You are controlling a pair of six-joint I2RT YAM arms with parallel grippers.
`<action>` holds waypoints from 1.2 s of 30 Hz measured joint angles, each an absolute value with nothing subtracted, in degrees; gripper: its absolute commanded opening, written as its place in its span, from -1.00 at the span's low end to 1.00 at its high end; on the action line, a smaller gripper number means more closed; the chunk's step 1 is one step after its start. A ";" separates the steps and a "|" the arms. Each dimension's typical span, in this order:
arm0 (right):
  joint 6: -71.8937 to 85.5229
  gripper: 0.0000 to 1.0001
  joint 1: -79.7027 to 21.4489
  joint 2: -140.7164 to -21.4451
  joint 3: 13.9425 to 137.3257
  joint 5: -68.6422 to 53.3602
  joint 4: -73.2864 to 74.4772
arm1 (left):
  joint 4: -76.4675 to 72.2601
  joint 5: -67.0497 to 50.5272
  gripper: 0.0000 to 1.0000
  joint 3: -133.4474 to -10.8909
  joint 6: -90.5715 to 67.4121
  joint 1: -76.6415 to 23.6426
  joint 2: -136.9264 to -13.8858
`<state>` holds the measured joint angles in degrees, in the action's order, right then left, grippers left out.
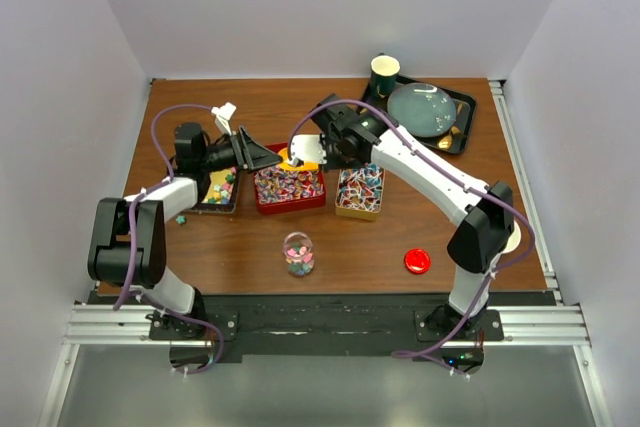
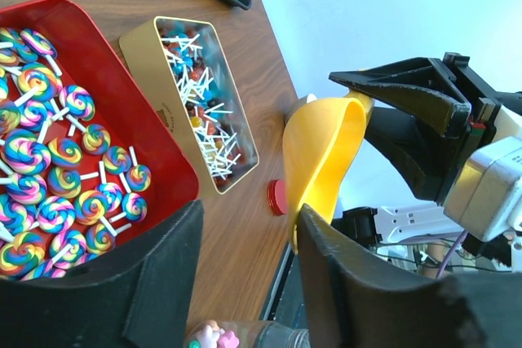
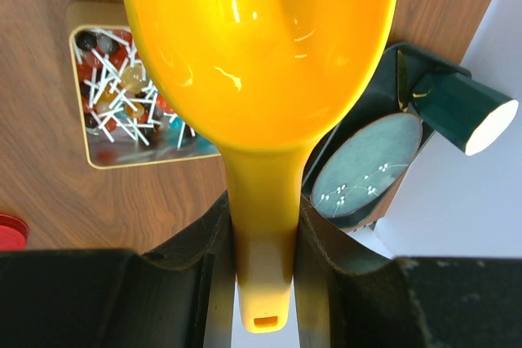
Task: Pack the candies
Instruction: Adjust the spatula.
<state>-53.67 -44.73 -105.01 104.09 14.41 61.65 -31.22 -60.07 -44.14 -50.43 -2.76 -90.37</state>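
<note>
My right gripper is shut on the handle of an empty yellow scoop and holds it above the back of the red tray. My left gripper is open and empty; the scoop's rim sits by its right finger. Candies lie in three trays: star-like pieces in a dark tray, swirl lollipops in the red tray, and stick lollipops in a gold tray. A clear jar near the front holds a few star candies.
A red round lid lies on the table at the front right. A black tray at the back right carries a teal plate and a dark green cup. One green candy lies loose by the dark tray.
</note>
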 measured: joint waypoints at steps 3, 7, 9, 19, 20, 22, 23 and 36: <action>-53.52 -1.00 -45.39 -105.56 104.40 14.26 61.58 | -31.20 -60.42 -0.05 -44.14 -50.35 -2.76 -90.52; -53.39 -1.00 -45.95 -106.76 105.47 13.80 61.52 | -32.03 -61.14 -0.20 -44.14 -50.50 -2.76 -90.98; -53.19 -1.00 -46.13 -107.28 105.73 13.56 61.39 | -32.84 -61.58 -0.37 -44.14 -51.13 -2.76 -91.29; -52.05 -0.93 -46.44 -109.38 106.76 12.23 60.93 | -39.29 -65.34 -1.00 -44.14 -54.39 -2.74 -95.26; -51.88 -0.74 -46.37 -109.38 106.76 11.99 60.93 | -39.57 -65.56 -1.00 -44.14 -54.39 -2.72 -95.35; -51.64 -0.26 -45.93 -109.08 106.37 10.76 60.69 | -39.83 -65.93 -1.00 -44.14 -54.39 -2.57 -95.48; -51.42 -0.17 -44.93 -108.51 105.49 8.99 60.07 | -40.10 -66.28 -1.00 -44.14 -54.41 -2.52 -95.70; -42.98 0.30 -25.45 -85.52 84.58 -30.94 47.83 | -39.29 -73.25 -1.00 -44.18 -56.42 -1.78 -97.49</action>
<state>-42.98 -25.45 -85.52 84.58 -30.94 47.83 -39.29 -73.25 -44.18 -56.42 -1.78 -97.49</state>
